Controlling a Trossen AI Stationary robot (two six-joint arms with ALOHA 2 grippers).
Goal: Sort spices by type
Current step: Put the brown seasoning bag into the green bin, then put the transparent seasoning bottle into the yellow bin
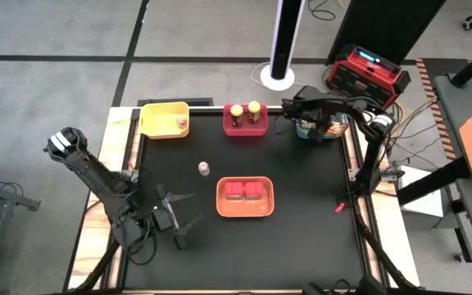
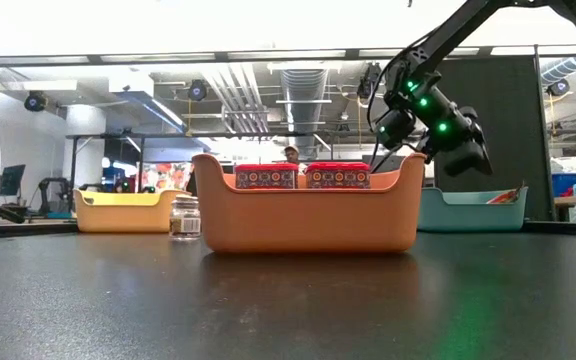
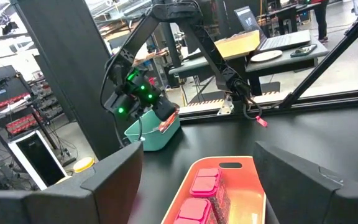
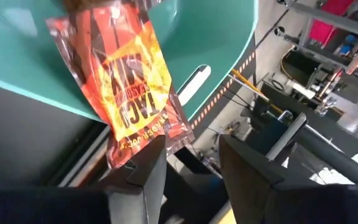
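Observation:
My right gripper (image 1: 308,123) hangs open over the teal tray (image 4: 216,37). An orange-brown printed packet (image 4: 126,84) lies across that tray's rim, and its lower end sits just in front of one of the gripper's fingers (image 4: 143,171). My left gripper (image 1: 175,215) waits open near the table's near left side, facing the orange tray (image 1: 245,213). Two red tubs (image 1: 245,191) stand in the orange tray. Two yellow-lidded jars (image 1: 245,111) stand in the red tray (image 1: 246,129). One clear shaker (image 1: 204,169) stands on the table and another (image 1: 182,124) in the yellow tray (image 1: 158,115). My right gripper's fingers stand apart behind the packet's lower end (image 4: 132,149). I cannot tell whether the one finger touches it. The packet rests on the teal tray's rim and slants down over it.
Four trays stand on the black table: yellow, red and teal along the far edge, orange in the middle. Bare table (image 1: 301,246) lies in front of and to the right of the orange tray. A small red scrap (image 1: 338,208) lies near the right edge.

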